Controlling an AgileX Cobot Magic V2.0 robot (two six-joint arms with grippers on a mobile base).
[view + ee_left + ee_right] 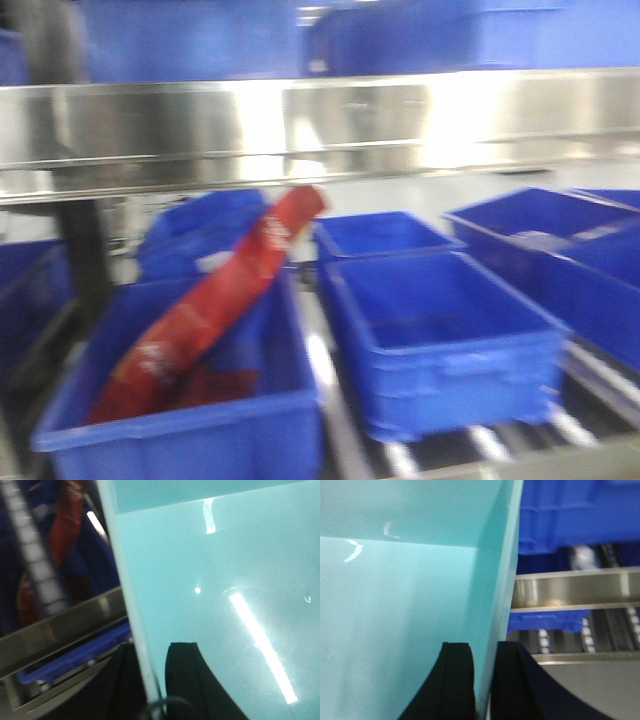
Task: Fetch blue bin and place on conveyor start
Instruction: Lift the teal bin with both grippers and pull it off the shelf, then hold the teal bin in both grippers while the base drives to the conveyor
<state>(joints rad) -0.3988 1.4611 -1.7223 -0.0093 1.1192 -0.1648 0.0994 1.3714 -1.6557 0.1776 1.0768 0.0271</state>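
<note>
The blue bin [215, 605] fills the left wrist view as a pale turquoise tub with smooth walls. My left gripper [152, 647] is shut on its thin rim, one black finger [187, 680] inside and the other outside the wall. The right wrist view shows the same blue bin [395, 605]. My right gripper [482, 647] is shut on its side wall, with a finger [455, 680] inside and one outside. The conveyor start is out of view. Neither the blue bin nor the grippers show in the front view.
Ahead, a shiny steel shelf rail [320, 120] runs across above several dark blue ribbed bins [440, 340] on rollers. A red packet [210, 310] leans in the near-left bin [180, 430]. More steel rails [575, 590] and a dark blue bin [580, 510] lie beside the tub.
</note>
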